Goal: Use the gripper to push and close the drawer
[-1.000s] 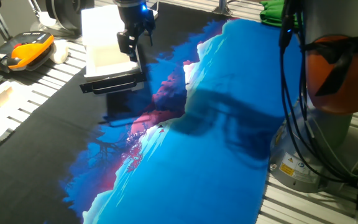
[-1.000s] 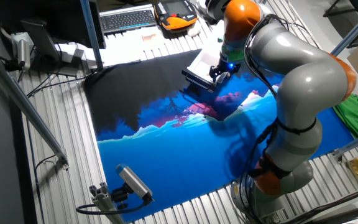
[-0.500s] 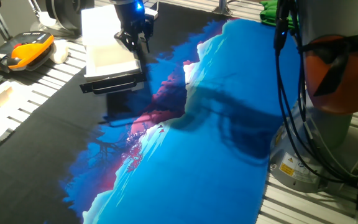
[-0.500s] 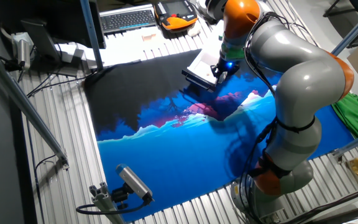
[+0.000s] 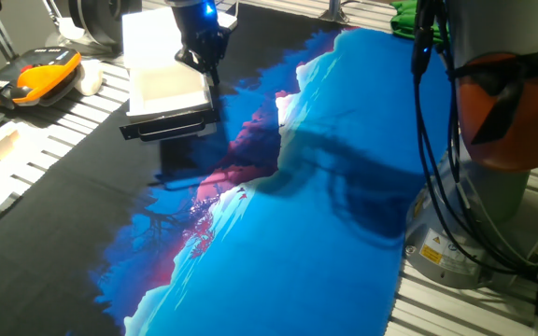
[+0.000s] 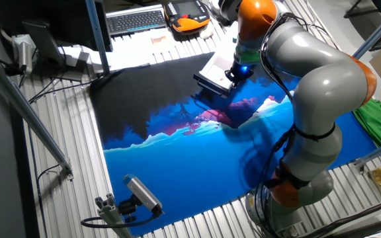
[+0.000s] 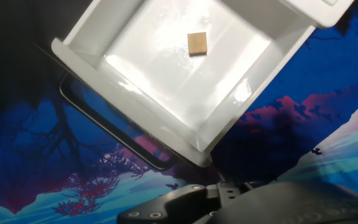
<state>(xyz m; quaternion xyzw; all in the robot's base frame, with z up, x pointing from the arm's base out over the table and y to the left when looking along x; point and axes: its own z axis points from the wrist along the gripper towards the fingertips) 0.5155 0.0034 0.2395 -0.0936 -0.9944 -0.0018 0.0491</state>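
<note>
The drawer (image 5: 168, 91) stands pulled out of the white boxy unit (image 5: 148, 37) at the far left of the printed cloth. Its cream tray is open and its black front with the black bar handle (image 5: 170, 128) faces the near side. In the hand view the tray (image 7: 166, 68) holds a small tan square (image 7: 197, 43), and the handle (image 7: 114, 132) runs below it. My black gripper (image 5: 204, 56), with its blue light lit, hangs just above the drawer's right wall, close to the unit. It also shows in the other fixed view (image 6: 235, 73). Its fingertips are not clearly shown.
A blue, pink and black printed cloth (image 5: 325, 187) covers the table. An orange-and-black case (image 5: 31, 77) lies at the left edge, and a keyboard (image 6: 136, 20) lies beside it. The grey robot base (image 5: 507, 140) with cables stands at the right, beside a green cloth (image 6: 379, 119).
The gripper has turned about its wrist. It looks narrower now. The drawer has not moved.
</note>
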